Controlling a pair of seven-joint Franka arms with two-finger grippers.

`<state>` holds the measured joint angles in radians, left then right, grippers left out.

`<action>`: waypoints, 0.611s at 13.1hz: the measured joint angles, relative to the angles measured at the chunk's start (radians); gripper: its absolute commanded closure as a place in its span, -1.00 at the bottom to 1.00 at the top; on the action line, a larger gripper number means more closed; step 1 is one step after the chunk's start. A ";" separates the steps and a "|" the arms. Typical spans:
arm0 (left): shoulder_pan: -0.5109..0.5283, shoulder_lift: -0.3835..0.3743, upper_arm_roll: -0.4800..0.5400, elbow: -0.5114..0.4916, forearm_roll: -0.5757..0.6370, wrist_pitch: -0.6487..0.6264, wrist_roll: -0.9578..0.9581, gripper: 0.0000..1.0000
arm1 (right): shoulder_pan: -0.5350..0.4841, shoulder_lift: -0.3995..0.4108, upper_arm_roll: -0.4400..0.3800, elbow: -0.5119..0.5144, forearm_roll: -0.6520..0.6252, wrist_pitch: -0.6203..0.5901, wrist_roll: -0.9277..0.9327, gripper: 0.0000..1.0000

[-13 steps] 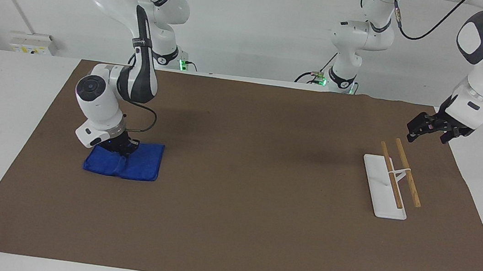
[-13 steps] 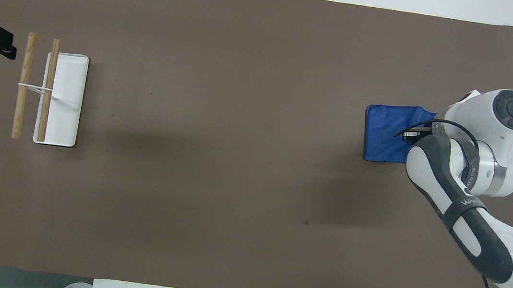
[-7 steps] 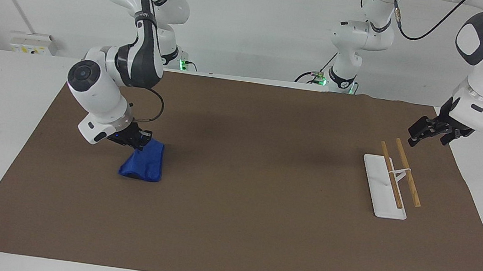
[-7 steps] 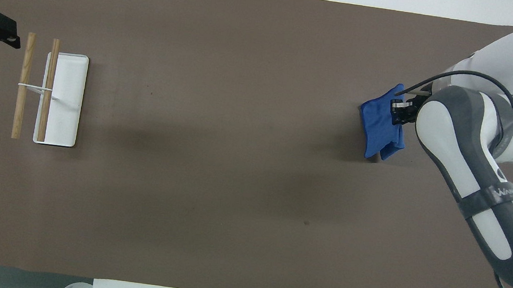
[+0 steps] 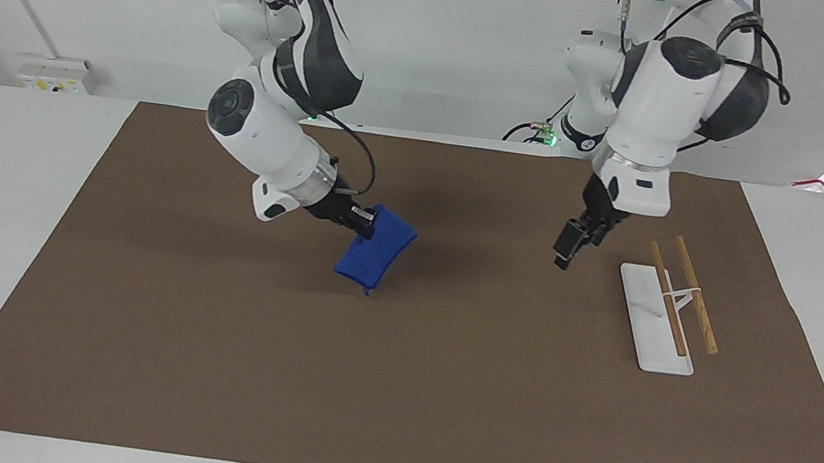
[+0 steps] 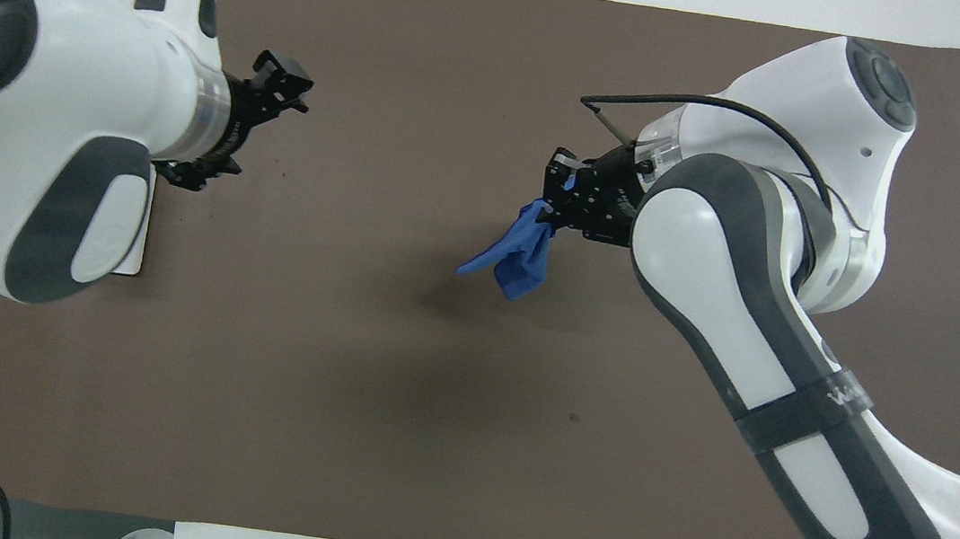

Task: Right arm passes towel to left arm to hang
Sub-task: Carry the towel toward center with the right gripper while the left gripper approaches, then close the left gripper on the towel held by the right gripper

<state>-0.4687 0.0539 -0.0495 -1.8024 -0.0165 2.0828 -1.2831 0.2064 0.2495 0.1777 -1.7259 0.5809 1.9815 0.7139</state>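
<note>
Towel (image 5: 376, 251) (image 6: 516, 251): blue cloth, airborne over the brown mat (image 5: 393, 386), long axis slanting down from its pinched upper corner, lower end hanging free, clear of the mat. Right gripper (image 5: 360, 219) (image 6: 562, 196): fingers clamped on that upper corner; cloth hangs below and just past its tips. Left gripper (image 5: 565, 250) (image 6: 280, 84): in the air over the mat beside the white rack (image 5: 654, 318), pointing down, holding nothing; fingers wide open. Rack: two wooden bars, bare.
</note>
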 measured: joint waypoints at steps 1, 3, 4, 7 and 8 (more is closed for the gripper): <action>-0.033 0.007 0.000 -0.012 -0.019 0.027 -0.064 -1.00 | 0.023 0.003 0.000 0.000 0.040 0.024 0.074 1.00; -0.073 0.022 0.001 -0.043 -0.047 0.044 -0.140 -1.00 | 0.055 0.007 0.000 -0.001 0.103 0.068 0.196 1.00; -0.087 0.024 0.001 -0.064 -0.075 0.044 -0.182 -0.99 | 0.065 0.008 0.000 -0.001 0.129 0.083 0.234 1.00; -0.100 0.024 0.001 -0.113 -0.140 0.045 -0.309 -0.60 | 0.066 0.009 -0.002 -0.002 0.185 0.085 0.270 1.00; -0.100 0.024 0.002 -0.120 -0.143 0.045 -0.328 -0.26 | 0.064 0.010 -0.004 -0.003 0.200 0.085 0.270 1.00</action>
<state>-0.5688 0.0781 -0.0472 -1.9229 -0.1597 2.1281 -1.6113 0.2706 0.2592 0.1732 -1.7288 0.7805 2.0668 0.9838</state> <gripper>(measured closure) 0.044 0.916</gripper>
